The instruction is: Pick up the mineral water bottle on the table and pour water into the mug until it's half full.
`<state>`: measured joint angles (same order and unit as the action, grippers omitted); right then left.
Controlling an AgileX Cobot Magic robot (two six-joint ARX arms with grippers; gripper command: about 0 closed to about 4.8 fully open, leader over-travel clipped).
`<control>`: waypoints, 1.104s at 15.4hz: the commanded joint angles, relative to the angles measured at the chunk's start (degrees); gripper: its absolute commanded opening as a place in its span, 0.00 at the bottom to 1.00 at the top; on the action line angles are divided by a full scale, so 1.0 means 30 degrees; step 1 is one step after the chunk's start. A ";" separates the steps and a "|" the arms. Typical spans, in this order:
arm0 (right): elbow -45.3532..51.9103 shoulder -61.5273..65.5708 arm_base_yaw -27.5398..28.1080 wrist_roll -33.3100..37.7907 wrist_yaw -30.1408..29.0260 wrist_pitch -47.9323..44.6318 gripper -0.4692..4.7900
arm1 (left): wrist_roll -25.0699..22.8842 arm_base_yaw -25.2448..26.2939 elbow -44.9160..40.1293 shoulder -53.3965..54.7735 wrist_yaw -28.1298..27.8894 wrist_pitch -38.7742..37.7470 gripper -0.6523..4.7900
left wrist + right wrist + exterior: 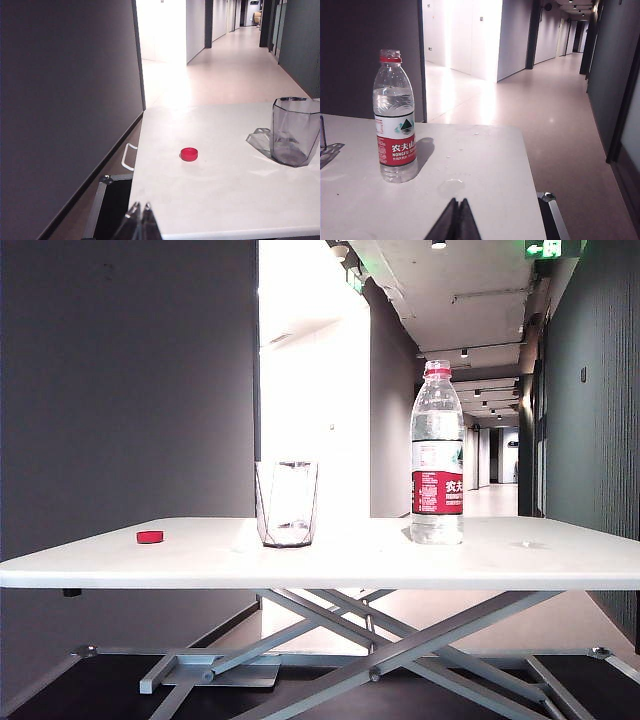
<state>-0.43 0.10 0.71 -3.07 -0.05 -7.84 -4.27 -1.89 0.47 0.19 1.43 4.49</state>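
The mineral water bottle (437, 460) stands upright on the white table (350, 562), right of the middle, with water up to its shoulder (395, 125). The mug (287, 502), a clear faceted glass, stands left of it and looks empty (294, 130). Neither gripper shows in the exterior view. In the left wrist view, my left gripper (141, 206) is shut and empty over the table's near edge, well short of the mug. My right gripper (458, 201) is also shut and empty, well above the table and short of the bottle.
A small red cap (150, 537) lies on the table left of the mug (189, 154). A small wet patch (451, 187) sits on the tabletop between my right gripper and the bottle. A long corridor runs behind the table.
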 commanded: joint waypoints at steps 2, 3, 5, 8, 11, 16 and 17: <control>0.0044 -0.0036 -0.0015 0.0022 -0.0015 -0.0226 0.07 | 0.0000 -0.0022 0.0036 0.0007 -0.0044 0.0175 0.11; 0.0044 -0.0036 -0.0015 0.0022 -0.0022 -0.0226 0.07 | 0.0000 -0.0022 0.0036 0.0007 -0.0044 0.0168 0.11; 0.0044 -0.0036 -0.0015 0.0022 -0.0022 -0.0226 0.07 | 0.0000 -0.0022 0.0036 0.0007 -0.0036 0.0168 0.11; 0.0044 -0.0036 -0.0022 0.1166 -0.0903 0.0146 0.07 | 0.0903 -0.0022 0.0036 0.0007 0.1749 0.0080 0.11; 0.0044 -0.0036 -0.0022 0.3672 -0.6164 0.1792 0.07 | 0.1676 -0.0022 0.0036 0.0007 0.6441 0.0044 0.11; 0.0044 -0.0036 -0.0022 0.3672 -0.8546 0.2310 0.07 | 0.1719 -0.0022 0.0036 0.0007 1.1256 -0.0976 0.11; 0.0044 -0.0036 -0.0022 0.3643 -0.8517 0.1741 0.08 | 0.1712 -0.0022 0.0036 0.0007 1.1242 -0.1377 0.11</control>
<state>-0.43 0.10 0.71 7.77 -25.56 -0.05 0.93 -1.91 0.47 0.16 34.74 1.08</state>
